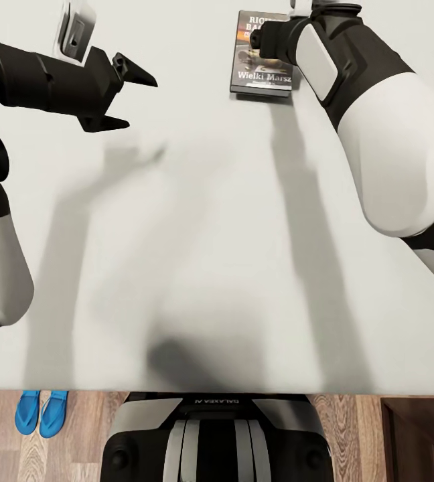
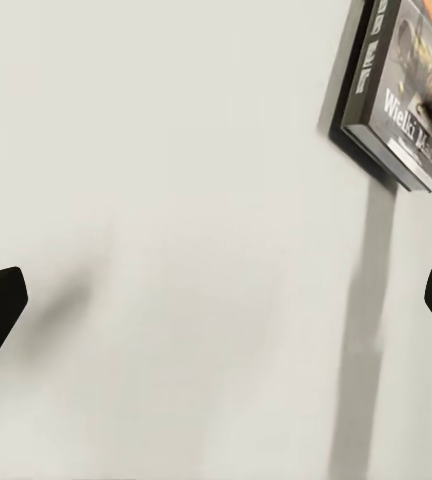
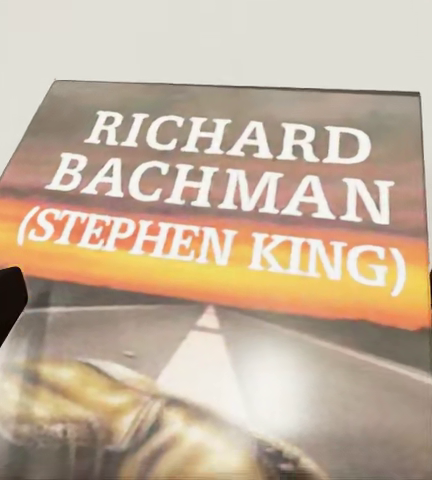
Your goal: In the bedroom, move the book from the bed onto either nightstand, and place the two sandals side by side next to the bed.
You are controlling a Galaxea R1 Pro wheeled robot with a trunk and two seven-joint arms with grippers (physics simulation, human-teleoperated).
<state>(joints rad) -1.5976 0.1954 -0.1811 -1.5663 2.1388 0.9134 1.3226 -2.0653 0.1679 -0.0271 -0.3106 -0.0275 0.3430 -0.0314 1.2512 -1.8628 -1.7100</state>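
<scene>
The bed (image 1: 197, 221) is seen as a wide off-white mattress under both arms. The book (image 1: 260, 73) lies flat on it, far side, w/ the right gripper (image 3: 216, 300) held directly above it, fingers apart. The left gripper (image 1: 120, 94) hangs open, well apart. The two sandals (image 1: 41, 412) lie side by side on wood floor (image 1: 83, 435) beside the bed.

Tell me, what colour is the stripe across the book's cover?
Orange, glowing like a sunset across the book; the right wrist view shows it best.
</scene>
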